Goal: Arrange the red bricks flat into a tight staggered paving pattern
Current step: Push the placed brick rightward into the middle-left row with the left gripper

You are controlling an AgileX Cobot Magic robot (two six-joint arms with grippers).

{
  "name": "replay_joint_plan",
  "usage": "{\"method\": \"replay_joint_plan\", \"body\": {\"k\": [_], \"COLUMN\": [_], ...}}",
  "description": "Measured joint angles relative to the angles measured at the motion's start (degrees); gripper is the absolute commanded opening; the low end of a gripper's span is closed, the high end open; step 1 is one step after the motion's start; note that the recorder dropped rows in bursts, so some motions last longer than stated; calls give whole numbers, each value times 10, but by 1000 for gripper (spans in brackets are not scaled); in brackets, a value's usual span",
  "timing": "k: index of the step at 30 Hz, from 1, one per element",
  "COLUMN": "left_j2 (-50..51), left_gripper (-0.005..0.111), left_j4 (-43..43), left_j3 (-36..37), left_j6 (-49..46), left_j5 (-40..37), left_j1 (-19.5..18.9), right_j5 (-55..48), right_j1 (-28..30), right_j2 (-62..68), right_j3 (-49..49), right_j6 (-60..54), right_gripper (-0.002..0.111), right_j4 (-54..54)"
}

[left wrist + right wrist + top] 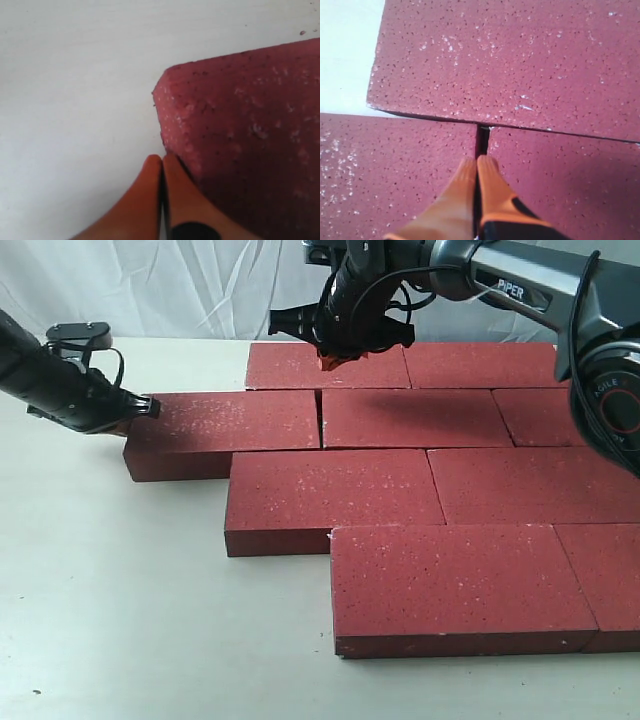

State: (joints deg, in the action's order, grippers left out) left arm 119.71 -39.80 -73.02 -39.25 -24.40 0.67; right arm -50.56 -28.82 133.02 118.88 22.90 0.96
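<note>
Several dark red speckled bricks lie flat in staggered rows on the white table (110, 620). The leftmost second-row brick (225, 425) juts out to the left; a narrow gap (320, 420) separates it from its neighbour (415, 417). My left gripper (152, 406) is shut, its orange fingertips touching that brick's left end (175, 127). My right gripper (332, 358) is shut and empty. It hovers over the back-row brick (325, 365), with its tips (477, 162) just above the gap (482, 137) between the two second-row bricks.
Two front bricks (455, 585) lie nearest the camera, a third row (330, 500) behind them. Bare white tabletop spreads to the left and front. A white curtain (180, 285) hangs behind the table.
</note>
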Motion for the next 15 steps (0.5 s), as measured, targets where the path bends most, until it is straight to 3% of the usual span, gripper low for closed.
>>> {"method": "replay_joint_plan", "body": {"k": [8,15], "left_j2": [0,0], "left_gripper": [0,0], "left_j4": [-7,2], "left_j3": [0,0], "left_j6": [-7,1], "left_j5": [29,17], "left_j1": [17,9], "right_j5": [0,-1], "right_j1": [0,0], "right_j2": [0,0], "right_j3": [0,0], "right_j6": [0,0], "right_gripper": [-1,-1], "right_j4": [0,0]}}
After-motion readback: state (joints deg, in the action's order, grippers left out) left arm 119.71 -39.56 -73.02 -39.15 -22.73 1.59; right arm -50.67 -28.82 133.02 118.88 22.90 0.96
